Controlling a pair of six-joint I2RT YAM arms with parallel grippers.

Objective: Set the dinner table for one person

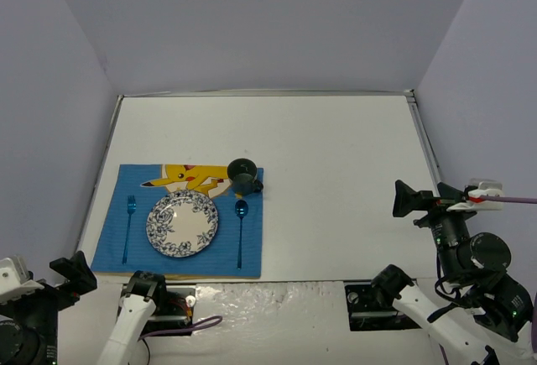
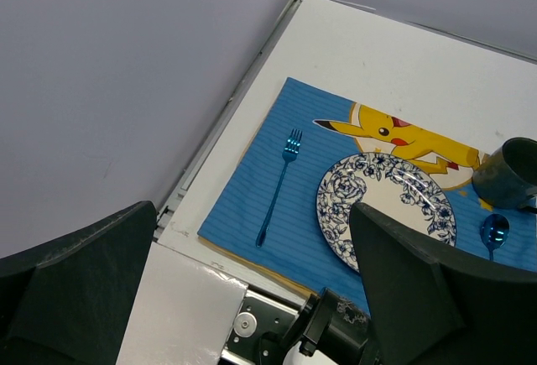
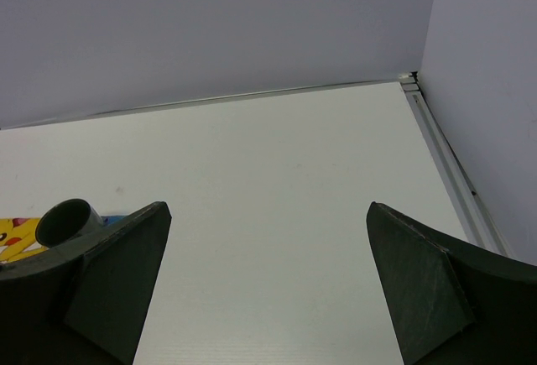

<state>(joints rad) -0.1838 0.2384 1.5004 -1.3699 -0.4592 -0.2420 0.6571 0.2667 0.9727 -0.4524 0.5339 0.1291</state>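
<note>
On blue placemat (image 1: 109,243): plate (image 1: 182,223), mug (image 1: 242,174)

Counter (image 1: 336,155): large flat rectangle, plain matte white, level. A thin metal rim runs along its left, far and right edges.

It lies ahead of and below both grippers. The left gripper (image 1: 74,268), jaws spread, hangs off its near-left corner. The right gripper (image 1: 404,200), jaws spread, hangs above its near-right edge.

Ahead of the right gripper the surface runs plain white out to the far-right corner.

Ahead and to the right of the left gripper it carries a blue placemat (image 1: 109,239), lying flat. On the mat:
- plate (image 1: 182,223) at centre
- fork (image 1: 128,226) left of the plate
- spoon (image 1: 241,231) right of the plate
- dark cup (image 1: 243,174) at the mat's far-right corner

The whole setting sits on the counter's near-left quarter.
</note>
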